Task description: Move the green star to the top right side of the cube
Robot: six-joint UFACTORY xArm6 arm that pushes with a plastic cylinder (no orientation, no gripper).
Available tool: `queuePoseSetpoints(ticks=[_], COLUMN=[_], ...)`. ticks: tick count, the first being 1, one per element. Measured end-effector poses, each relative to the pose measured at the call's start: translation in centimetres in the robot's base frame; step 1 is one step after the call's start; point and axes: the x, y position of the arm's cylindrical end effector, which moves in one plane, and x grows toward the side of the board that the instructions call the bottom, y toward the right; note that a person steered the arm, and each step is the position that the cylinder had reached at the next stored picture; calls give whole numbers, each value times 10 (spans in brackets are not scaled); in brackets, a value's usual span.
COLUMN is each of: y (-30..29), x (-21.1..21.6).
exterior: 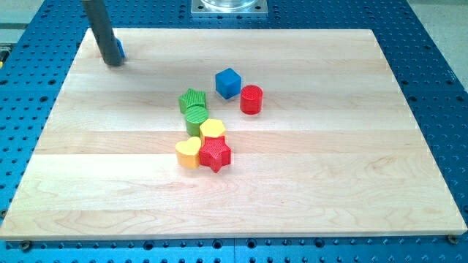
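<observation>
Resting in a tight cluster mid-board: seven small blocks; the rod is parked well apart at the view's top left.

Nearest the view's bottom, a yellow heart-shaped block [188,153] is seen touching a red star-shaped block [215,154]. Just above them a yellow block [212,129] is pressed against a green cylinder [196,120]. The green star [192,100] is found right above that cylinder, touching it, left of and slightly below the blue cube [227,82]. A red cylinder [251,98] is set just right of the cube. My tip [115,61] is down on the light wooden board [351,175], nothing held, a small blue block [121,51] partly hidden behind it.
</observation>
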Motion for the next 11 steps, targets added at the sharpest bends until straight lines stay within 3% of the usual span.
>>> queuePoseSetpoints(ticks=[2,3,4,5,6,8,9,11], y=[138,119,56,110,159,232,261,328], x=[15,48,105,150,150,92,89,19])
